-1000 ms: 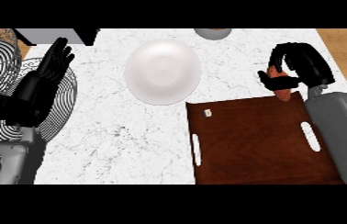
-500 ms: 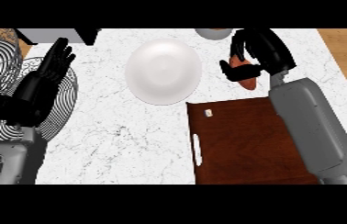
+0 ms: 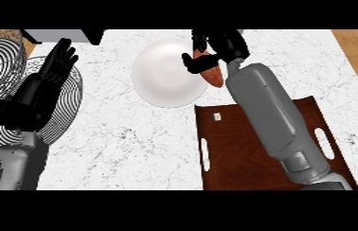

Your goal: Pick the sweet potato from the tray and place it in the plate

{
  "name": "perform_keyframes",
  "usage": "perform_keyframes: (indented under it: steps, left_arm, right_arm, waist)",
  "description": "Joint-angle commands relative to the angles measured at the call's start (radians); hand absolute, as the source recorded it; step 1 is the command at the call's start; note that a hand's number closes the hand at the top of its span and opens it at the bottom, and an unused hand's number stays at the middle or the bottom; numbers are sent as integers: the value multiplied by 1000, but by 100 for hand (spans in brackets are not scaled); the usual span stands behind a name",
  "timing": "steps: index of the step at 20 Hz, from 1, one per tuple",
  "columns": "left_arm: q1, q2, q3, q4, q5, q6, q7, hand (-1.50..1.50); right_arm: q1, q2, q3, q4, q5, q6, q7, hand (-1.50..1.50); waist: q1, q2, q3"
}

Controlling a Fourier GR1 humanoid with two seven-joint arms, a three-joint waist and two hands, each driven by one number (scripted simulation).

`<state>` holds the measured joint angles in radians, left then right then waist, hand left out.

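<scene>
In the head view my right hand is curled round the orange-brown sweet potato, whose lower end pokes out below the fingers. Hand and potato hang over the right rim of the white plate at the back middle of the counter. The dark brown tray lies at the front right, partly hidden by my right forearm. My left hand rests open at the left edge, fingers up.
A round wire basket stands under the left hand at the counter's left edge. A grey object sits at the back left. A small white tag lies on the tray's back left corner.
My right hand has carried the sweet potato leftwards, from above the tray's back edge to over the plate's right rim. The left hand has not moved.
</scene>
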<state>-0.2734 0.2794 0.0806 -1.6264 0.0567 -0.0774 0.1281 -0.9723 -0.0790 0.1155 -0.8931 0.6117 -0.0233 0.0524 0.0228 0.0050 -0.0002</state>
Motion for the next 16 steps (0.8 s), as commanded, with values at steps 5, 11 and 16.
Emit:
perform_keyframes:
  steps: [5,11,16]
  left_arm:
    - [-7,-22,-32,2,-35,4,-5,0]
    - [-46,-15,-13,1,-2,-21,-1,0]
    - [-64,-23,-36,46,-19,-37,-34,0]
  right_arm:
    - [-187,77,33,378,-10,-190,-11,150]
    - [-247,79,103,544,-29,-251,-51,150]
    - [-239,79,72,595,-151,-268,-3,-150]
  waist:
    - [34,11,0]
    - [61,17,0]
    - [93,26,0]
